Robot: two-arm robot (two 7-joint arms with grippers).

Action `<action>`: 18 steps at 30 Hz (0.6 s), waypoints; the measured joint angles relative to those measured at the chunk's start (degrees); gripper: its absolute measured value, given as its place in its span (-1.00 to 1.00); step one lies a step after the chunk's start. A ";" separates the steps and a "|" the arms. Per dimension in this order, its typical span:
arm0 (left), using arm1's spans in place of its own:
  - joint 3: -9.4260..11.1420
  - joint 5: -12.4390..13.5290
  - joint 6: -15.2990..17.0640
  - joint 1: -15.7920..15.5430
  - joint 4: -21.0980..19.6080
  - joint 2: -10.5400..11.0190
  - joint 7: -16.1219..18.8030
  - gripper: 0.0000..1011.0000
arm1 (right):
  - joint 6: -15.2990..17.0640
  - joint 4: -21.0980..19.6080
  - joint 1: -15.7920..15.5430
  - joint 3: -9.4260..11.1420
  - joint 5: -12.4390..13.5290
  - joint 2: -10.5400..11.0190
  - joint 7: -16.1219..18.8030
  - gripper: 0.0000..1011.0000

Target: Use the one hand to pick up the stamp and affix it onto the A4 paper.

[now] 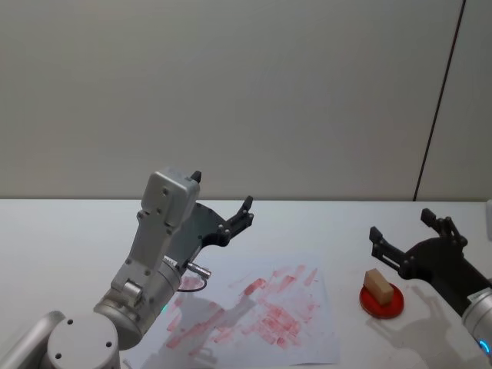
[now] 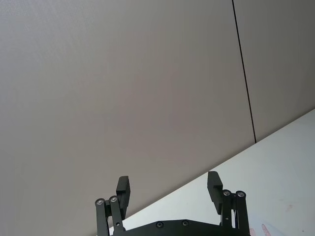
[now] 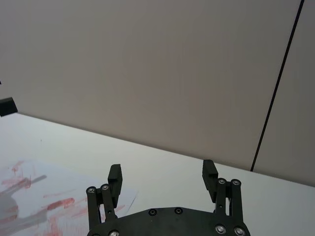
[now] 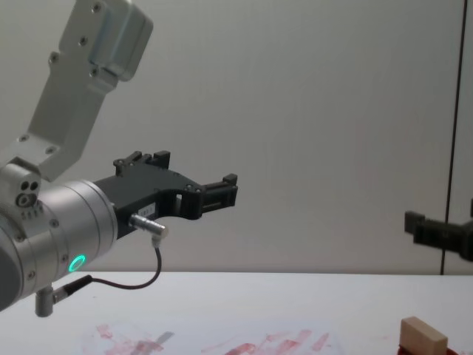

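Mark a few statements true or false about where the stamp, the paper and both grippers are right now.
1. The stamp stands on the red ink pad. True.
2. The right gripper is clamped on the stamp. False: it is open and empty, away from the stamp.
3. The A4 paper bears red ink marks. True.
4. The left gripper is pressing down on the paper. False: it is open and raised above the table, touching nothing.
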 joint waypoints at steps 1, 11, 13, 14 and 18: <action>0.00 0.00 0.00 0.00 0.00 0.00 0.00 0.98 | 0.24 0.18 0.02 0.03 0.00 0.07 0.29 0.98; 0.00 0.00 0.00 0.00 0.00 0.00 0.00 0.98 | 2.43 2.19 0.02 0.15 -0.58 0.78 2.54 0.98; 0.00 0.00 0.00 0.00 0.00 0.00 0.00 0.98 | 2.88 2.69 0.00 0.15 -0.98 0.89 2.87 0.98; 0.00 0.00 0.00 0.00 0.00 0.00 0.00 0.98 | 2.99 2.84 0.00 0.15 -1.09 0.91 2.94 0.98; 0.00 0.00 0.00 0.00 0.00 0.00 0.00 0.98 | 3.71 3.73 0.02 0.08 -1.83 0.98 3.40 0.98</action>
